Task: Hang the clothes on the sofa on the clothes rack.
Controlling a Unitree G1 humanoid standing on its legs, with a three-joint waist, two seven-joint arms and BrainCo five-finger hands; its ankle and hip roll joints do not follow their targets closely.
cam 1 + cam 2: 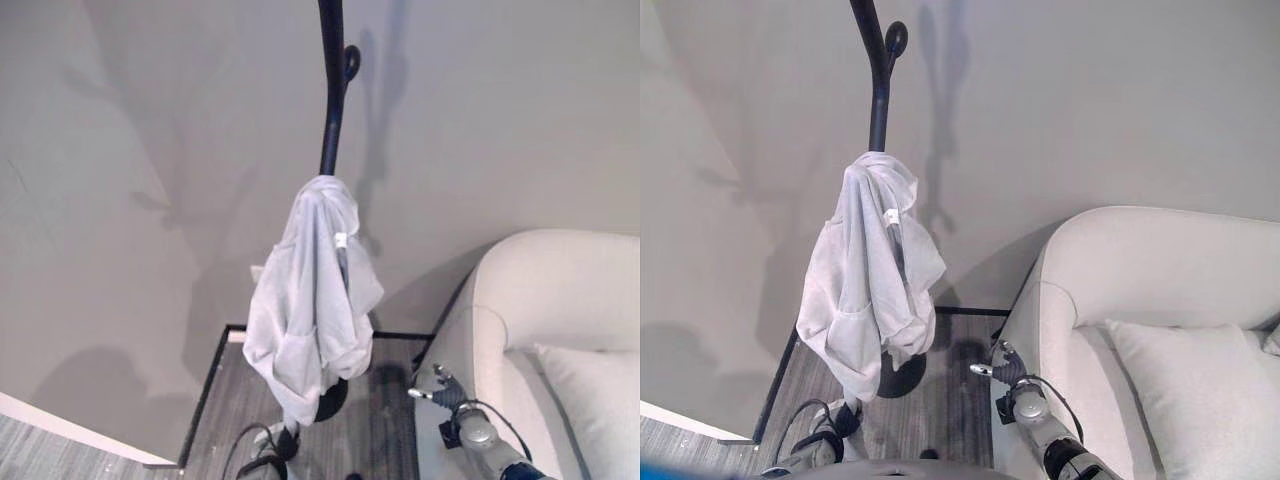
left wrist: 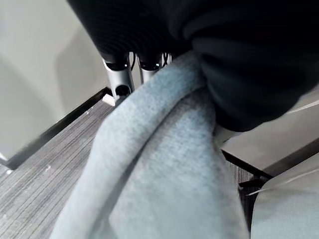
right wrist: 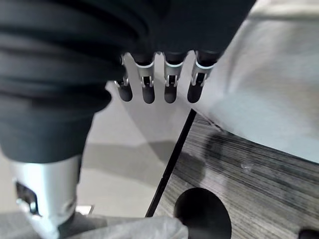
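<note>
Left eye view: a pale grey shirt drapes limply over a hook of the black clothes rack, beside the cream sofa. It looks light and soft; best gripped at the bunched collar.

Left wrist view: the left hand touches its cloth, fingers' closure unclear.

Right wrist view: the right hand hangs with open, empty fingers beside the sofa's arm.

Living room, white sofa (cushioned), coat rack, wood floor
</note>
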